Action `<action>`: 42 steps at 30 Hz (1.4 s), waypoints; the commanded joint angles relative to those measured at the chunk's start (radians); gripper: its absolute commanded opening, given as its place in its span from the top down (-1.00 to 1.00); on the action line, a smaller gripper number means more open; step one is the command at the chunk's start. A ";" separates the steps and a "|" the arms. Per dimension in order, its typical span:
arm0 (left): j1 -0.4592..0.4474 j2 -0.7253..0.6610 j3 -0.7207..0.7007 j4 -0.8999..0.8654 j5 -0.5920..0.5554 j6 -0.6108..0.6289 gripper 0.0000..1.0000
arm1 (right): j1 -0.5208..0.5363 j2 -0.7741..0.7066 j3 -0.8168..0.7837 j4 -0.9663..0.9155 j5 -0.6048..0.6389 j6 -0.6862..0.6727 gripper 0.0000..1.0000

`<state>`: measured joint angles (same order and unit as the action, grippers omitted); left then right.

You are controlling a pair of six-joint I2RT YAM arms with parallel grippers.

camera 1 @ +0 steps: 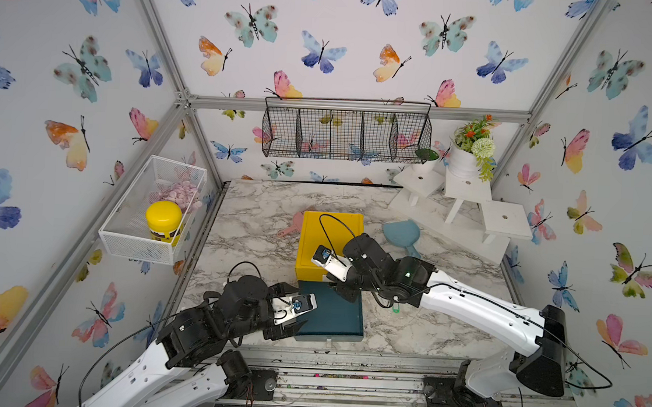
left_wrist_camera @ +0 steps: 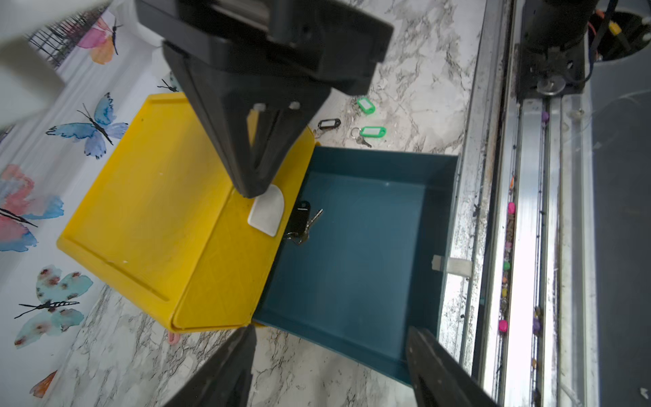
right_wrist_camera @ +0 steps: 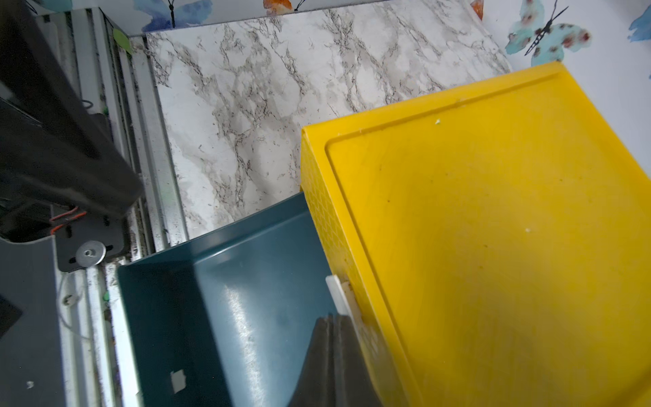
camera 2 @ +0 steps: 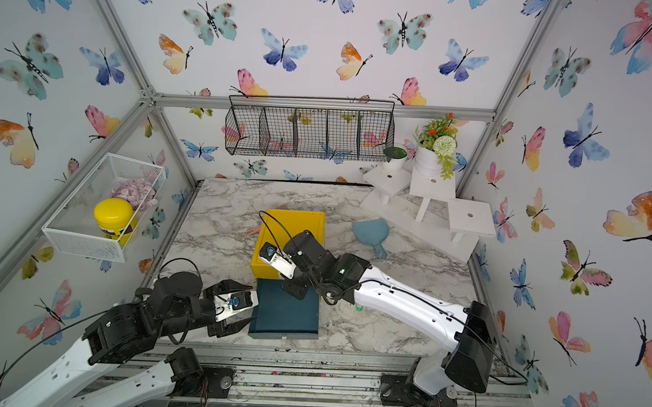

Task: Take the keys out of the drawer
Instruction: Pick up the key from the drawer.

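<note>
One key (left_wrist_camera: 301, 220) left: black-tagged, in drawer (left_wrist_camera: 370, 267).
Right hand (left_wrist_camera: 252, 186): pressed together, gripping nothing, beside it.
Left hand (left_wrist_camera: 329, 333): spread.
Next: reopen, pinch key.

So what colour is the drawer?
Dark teal; the drawer shows best in the left wrist view.

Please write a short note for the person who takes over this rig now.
Left gripper: open, empty, beside the drawer.
Right gripper: shut over the drawer's back end; whether it holds anything, I cannot tell.
Done: two green keys and a black key lie on the table.
Left: the drawer key, black-tagged, lies at the drawer's back end.
</note>
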<state>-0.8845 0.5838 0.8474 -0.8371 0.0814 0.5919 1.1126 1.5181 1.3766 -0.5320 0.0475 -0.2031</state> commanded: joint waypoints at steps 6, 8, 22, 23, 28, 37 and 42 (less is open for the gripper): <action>0.004 -0.070 -0.038 -0.061 -0.051 0.048 -0.51 | 0.021 0.002 -0.088 0.080 0.088 -0.163 0.96; 0.004 -0.072 -0.041 -0.065 -0.056 0.045 -0.52 | 0.024 -0.012 -0.118 0.106 0.102 -0.190 0.96; 0.004 -0.076 -0.054 -0.059 -0.081 0.065 -0.53 | 0.063 0.038 -0.164 0.173 0.192 -0.273 0.93; 0.004 -0.077 -0.053 -0.059 -0.084 0.070 -0.53 | 0.070 0.044 -0.166 0.177 0.201 -0.275 0.93; 0.004 -0.086 -0.045 -0.054 -0.087 0.072 -0.53 | 0.087 0.049 -0.214 0.246 0.246 -0.306 0.93; 0.004 -0.084 -0.038 -0.053 -0.074 0.062 -0.53 | 0.096 0.178 -0.165 0.212 0.434 -0.250 0.94; 0.004 -0.087 -0.039 -0.054 -0.071 0.060 -0.53 | 0.096 0.205 -0.185 0.222 0.507 -0.196 0.94</action>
<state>-0.8845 0.5083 0.7967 -0.8879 0.0113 0.6514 1.2121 1.7050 1.1923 -0.2989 0.4789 -0.4500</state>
